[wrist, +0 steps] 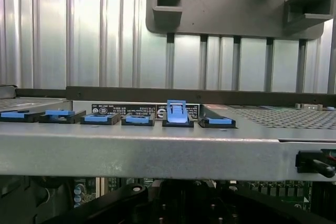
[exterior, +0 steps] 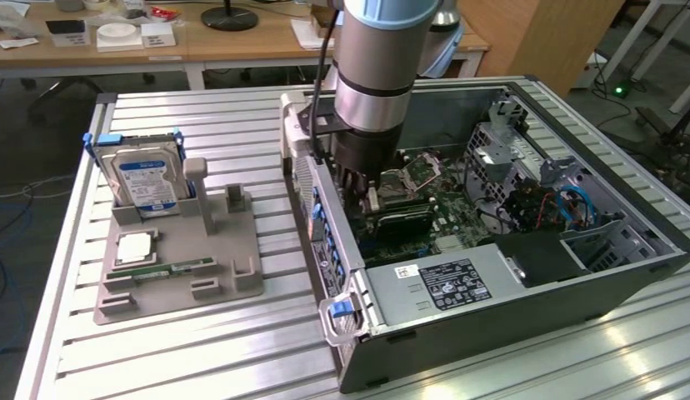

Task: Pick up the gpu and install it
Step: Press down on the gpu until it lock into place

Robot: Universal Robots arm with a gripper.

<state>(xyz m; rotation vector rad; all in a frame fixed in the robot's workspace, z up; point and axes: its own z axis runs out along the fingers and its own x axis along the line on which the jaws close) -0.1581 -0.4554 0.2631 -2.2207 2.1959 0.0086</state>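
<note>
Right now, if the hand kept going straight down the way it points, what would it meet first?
Probably the black gpu on the motherboard inside the open computer case; the arm hides the hand's tip, so depth is uncertain.

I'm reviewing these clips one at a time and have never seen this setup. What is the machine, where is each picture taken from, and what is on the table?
The grey and silver column is a robot arm, reaching down into an open computer case that lies on its side on a ribbed metal table. One picture comes from a camera standing off the arm; the other from a camera on the arm's wrist, looking across the case's edge at a row of blue slot clips.

The arm's lower end is down at the motherboard, by a black card, likely the gpu, seated there. Whether the gripper grasps it cannot be told.

On the exterior view's left, a grey parts holder carries a hard drive standing upright and a green memory stick lying flat.
</note>
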